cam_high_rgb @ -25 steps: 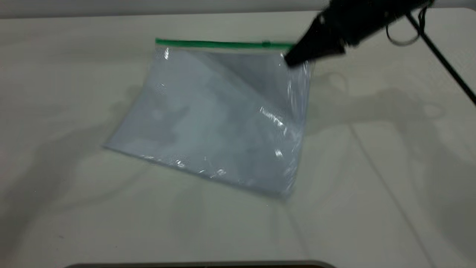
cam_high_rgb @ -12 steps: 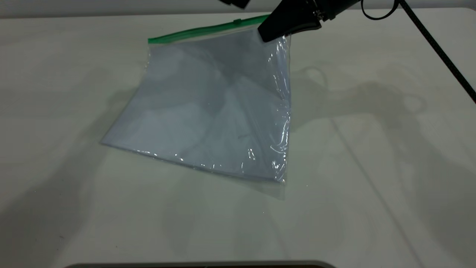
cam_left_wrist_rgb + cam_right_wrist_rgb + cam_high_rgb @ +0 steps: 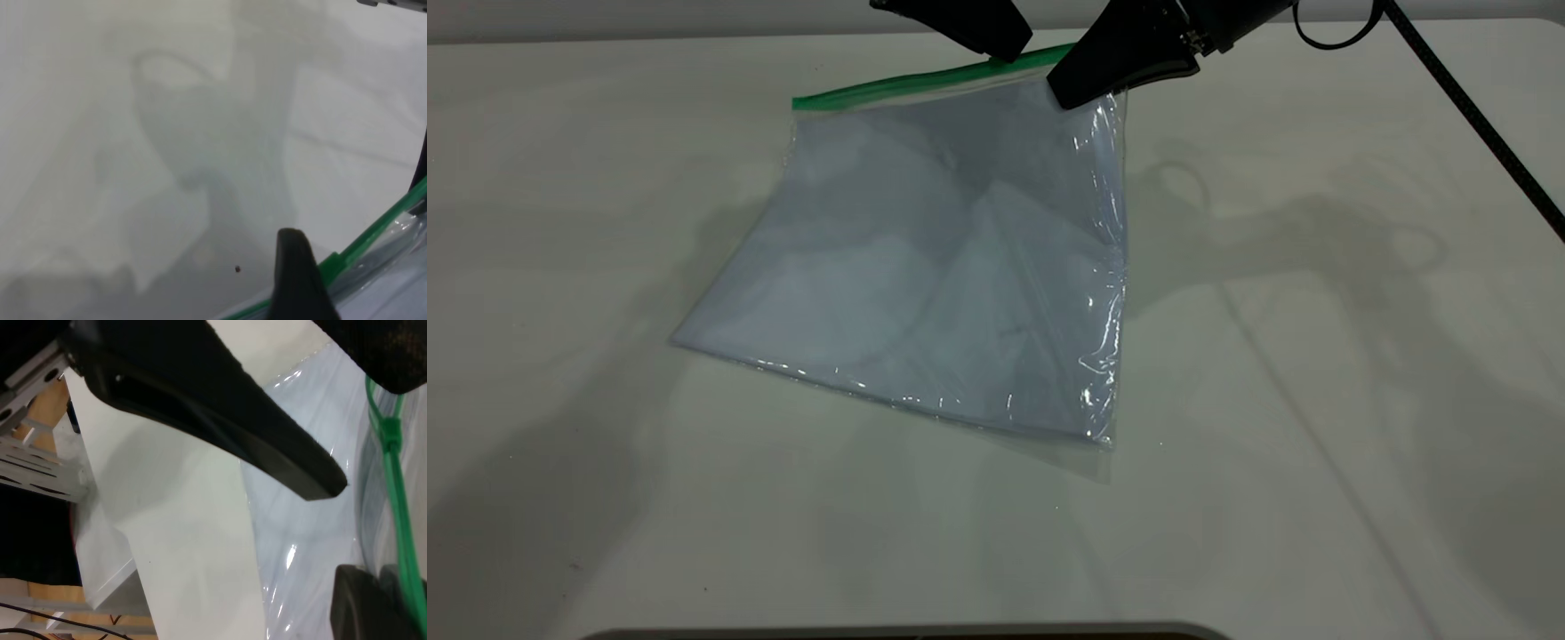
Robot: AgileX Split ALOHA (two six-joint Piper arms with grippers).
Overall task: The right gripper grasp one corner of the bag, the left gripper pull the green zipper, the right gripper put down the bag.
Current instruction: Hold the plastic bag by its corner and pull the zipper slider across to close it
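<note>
Plastic of the bag [image 3: 943, 267] is seen sloping across the middle of the desk [image 3: 1316, 498]: its near-left corner and lower edge rest on the surface, while the far edge, toward the far side of the desk, is raised. This tilt is explained by the hold at the far-right corner, and it appears intended to keep the closure off the surface and taut so that a slider can be drawn along it.

Along that raised far edge the green zipper [image 3: 907, 83] is stretched, climbing from its low left end toward the held corner. Its small slider tab is made out in the right wrist view [image 3: 389, 439], short of the held end.

Over the strip's right part the left gripper [image 3: 996, 40] is positioned, its tip just above or at the strip; whether contact is made cannot be told. Only one finger [image 3: 297, 280] is shown in the left wrist view, beside the strip, but its jaws are wide open; whether they are closing cannot be told. It is judged to be placed there for taking the slider.

At the far-right corner the right gripper [image 3: 1072, 89] is found, its jaws clamped together on the bag's corner, which is thereby kept lifted and steady against the coming pull.
</note>
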